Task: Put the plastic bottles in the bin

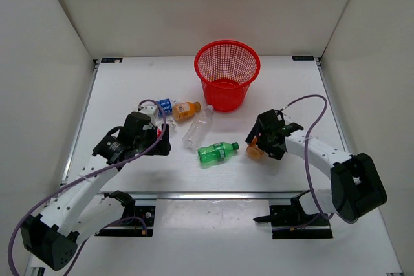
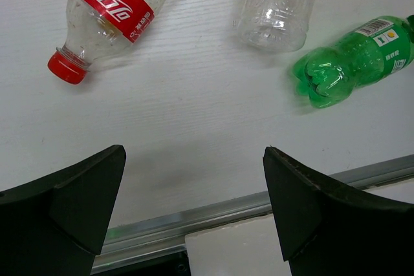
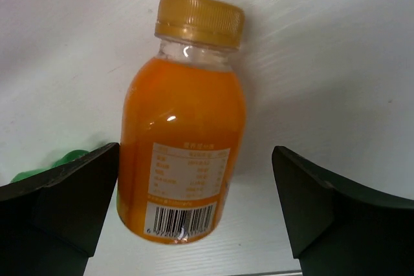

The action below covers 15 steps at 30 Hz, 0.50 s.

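The red mesh bin (image 1: 226, 75) stands at the back centre of the table. In front of it lie a blue-labelled bottle (image 1: 164, 105), an orange bottle (image 1: 186, 110), a tall clear bottle (image 1: 198, 127) and a green bottle (image 1: 218, 152). My left gripper (image 2: 194, 159) hangs open over bare table. Ahead of it are a red-capped clear bottle (image 2: 103, 11), the tall clear bottle (image 2: 279, 4) and the green bottle (image 2: 356, 59). My right gripper (image 3: 196, 159) is open around a second orange bottle (image 3: 181, 127), which lies on the table closer to the left finger.
White walls close in the table on three sides. A metal rail (image 2: 213, 214) runs along the near table edge just below my left gripper. The left arm's purple cable (image 1: 152, 103) loops over the bottles at the left.
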### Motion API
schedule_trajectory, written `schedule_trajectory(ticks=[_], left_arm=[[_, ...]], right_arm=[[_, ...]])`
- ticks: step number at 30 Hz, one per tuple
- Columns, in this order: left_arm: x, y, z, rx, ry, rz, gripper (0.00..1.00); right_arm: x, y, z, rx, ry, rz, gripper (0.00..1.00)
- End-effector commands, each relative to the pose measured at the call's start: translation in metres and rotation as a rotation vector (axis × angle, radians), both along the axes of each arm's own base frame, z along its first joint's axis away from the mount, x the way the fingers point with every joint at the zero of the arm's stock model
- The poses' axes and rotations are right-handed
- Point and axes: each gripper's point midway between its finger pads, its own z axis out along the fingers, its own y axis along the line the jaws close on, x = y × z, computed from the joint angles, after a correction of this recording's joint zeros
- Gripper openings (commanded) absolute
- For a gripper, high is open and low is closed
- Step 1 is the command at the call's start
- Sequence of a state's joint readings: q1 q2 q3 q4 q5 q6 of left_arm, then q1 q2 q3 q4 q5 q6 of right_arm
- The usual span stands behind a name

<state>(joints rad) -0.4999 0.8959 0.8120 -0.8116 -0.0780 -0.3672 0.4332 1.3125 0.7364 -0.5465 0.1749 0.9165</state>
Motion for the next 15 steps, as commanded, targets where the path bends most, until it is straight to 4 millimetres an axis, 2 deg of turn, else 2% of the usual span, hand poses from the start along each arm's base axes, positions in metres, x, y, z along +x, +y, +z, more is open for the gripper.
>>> schedule_trajectory(ticks=[1, 2, 3, 5, 7, 8, 10, 14, 15], left_arm=[[0.001, -0.002, 0.008, -0.024, -0.019, 0.005, 0.99], [0.001, -0.001, 0.007, -0.024, -0.017, 0.006, 0.98], [0.003, 0.002, 0.006, -0.02, -0.023, 0.023, 0.98], [0.002, 0.002, 0.005, -0.022, -0.021, 0.03, 0.99], [0.002, 0.002, 0.008, -0.029, -0.021, 0.032, 0.99], [0.004, 0.005, 0.006, -0.02, -0.014, 0.046, 0.98], [0.007, 0.001, 0.014, -0.022, -0.032, 0.036, 0.98], [0.012, -0.005, 0.021, -0.043, -0.051, 0.019, 0.99], [0.014, -0.006, 0.02, -0.043, -0.051, 0.017, 0.99]], right_arm=[[0.011, 0.013, -0.004, 0.044, -0.047, -0.034, 0.98], [0.011, 0.014, -0.008, 0.045, -0.04, -0.038, 0.96], [0.01, 0.019, -0.011, 0.049, -0.042, -0.027, 0.84], [0.009, 0.023, -0.016, 0.058, -0.033, -0.016, 0.7], [0.007, 0.024, -0.02, 0.05, -0.017, -0.019, 0.69], [0.003, 0.018, -0.021, 0.026, -0.012, -0.022, 0.64], [0.009, 0.016, -0.013, 0.01, -0.043, -0.023, 0.41], [0.02, -0.004, 0.004, -0.013, -0.079, -0.041, 0.4], [0.023, -0.011, 0.009, -0.014, -0.095, -0.035, 0.36]])
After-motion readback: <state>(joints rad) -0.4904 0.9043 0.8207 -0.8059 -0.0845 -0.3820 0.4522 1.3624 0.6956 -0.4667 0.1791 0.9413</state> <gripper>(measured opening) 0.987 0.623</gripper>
